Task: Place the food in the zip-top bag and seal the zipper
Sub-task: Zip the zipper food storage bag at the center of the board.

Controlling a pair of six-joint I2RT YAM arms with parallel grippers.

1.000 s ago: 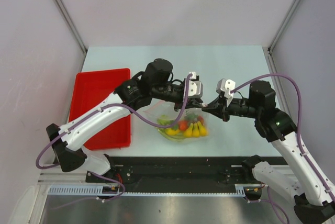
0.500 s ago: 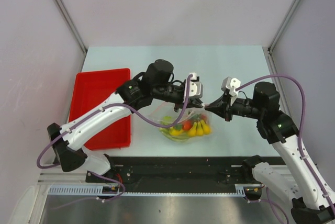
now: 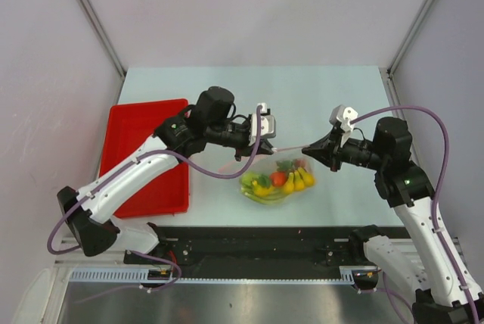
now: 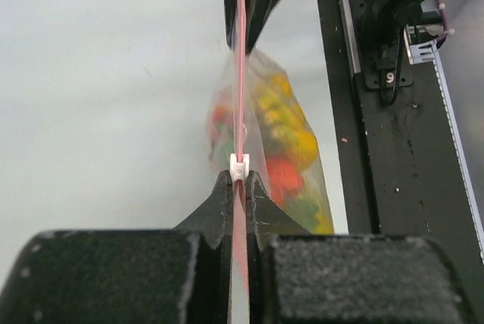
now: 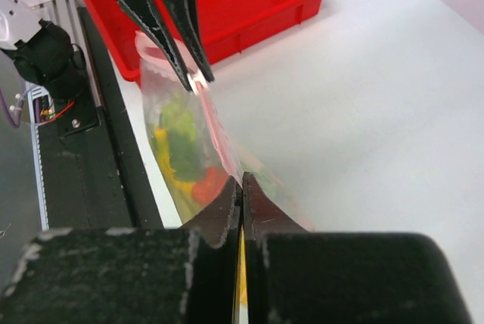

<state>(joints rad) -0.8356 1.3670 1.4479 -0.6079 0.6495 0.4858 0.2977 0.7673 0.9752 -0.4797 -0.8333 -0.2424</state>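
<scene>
Both claws have drawn apart since 1 second ago. The left claw (image 3: 265, 143) has swung toward the tray (image 3: 144, 123) side and the right claw (image 3: 308, 149) has backed off to its own side, so the zipper (image 3: 288, 147) now runs as 1 taut pink line from tip to tip. The bag (image 3: 257, 175) has shifted a little toward the right claw. It hangs below that line with the food (image 3: 286, 180) pooled in its belly, beneath and between the 2 claws. Whether its bottom rests on the table (image 3: 325, 97) cannot be told. The left claw is pressed together on the strip, which passes straight between its fingers in the wrist view, and a small white clip (image 4: 240, 166) rides the strip right at its fingertips. The right claw is likewise pinched on the strip at the opposite end, the plastic dropping away below its tips. Holding the mouth by both ends looks deliberate: tension keeps the 2 lips flat and lined up, and the weight of the food keeps the load low, away from the seal. All the produce in view is already inside, so filling appears done and sealing is the step in hand. The likely next move is to run the clip or a pinch along the strip while the other claw anchors its end. Too hard a pull could slip the strip from a grip.
</scene>
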